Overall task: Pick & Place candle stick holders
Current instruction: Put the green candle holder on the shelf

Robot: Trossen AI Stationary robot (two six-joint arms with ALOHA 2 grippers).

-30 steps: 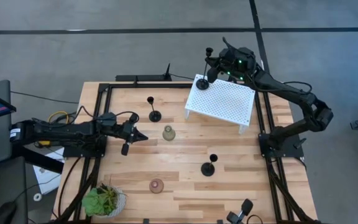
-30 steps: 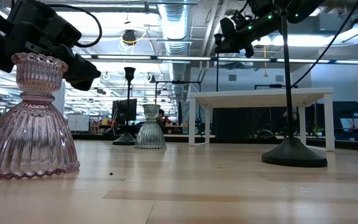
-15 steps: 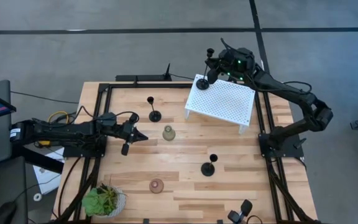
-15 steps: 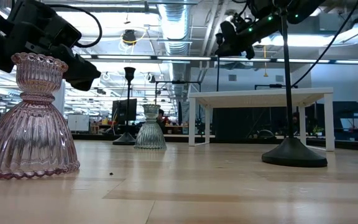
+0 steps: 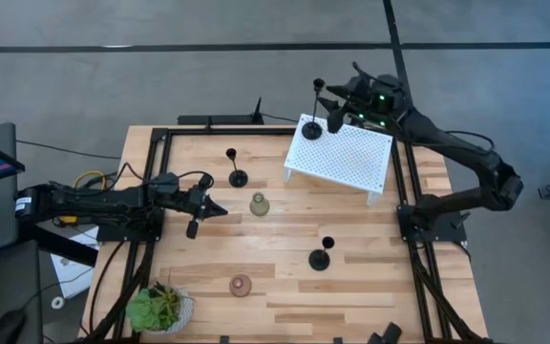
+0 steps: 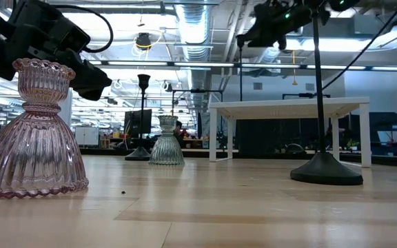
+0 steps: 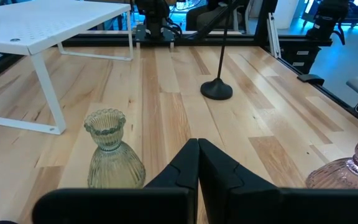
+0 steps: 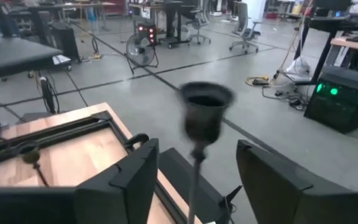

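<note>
Black and slender, one tall candle stick holder is seen standing on the far left corner of the white perforated stand, its cup top rising straight in front of the right pincer. In the right wrist view the cup is framed between the two spread fingers, with a gap on either side, so the right pincer is open and nothing is gripped; whether the stem is brushed lower down cannot quite be told, since that part is blurred.

The left pincer is held over the wooden tabletop left of centre, its fingers pressed together and empty. The grey-green squat holder is found just beside it, a little ahead of the fingertips and apart from them. A second tall black holder stands farther back on the tabletop, near the left side of the stand. A third tall black holder stands right of centre, well apart from both pincers. The pinkish-brown squat holder rests near the front edge, and a small potted plant sits at the front left corner.
</note>
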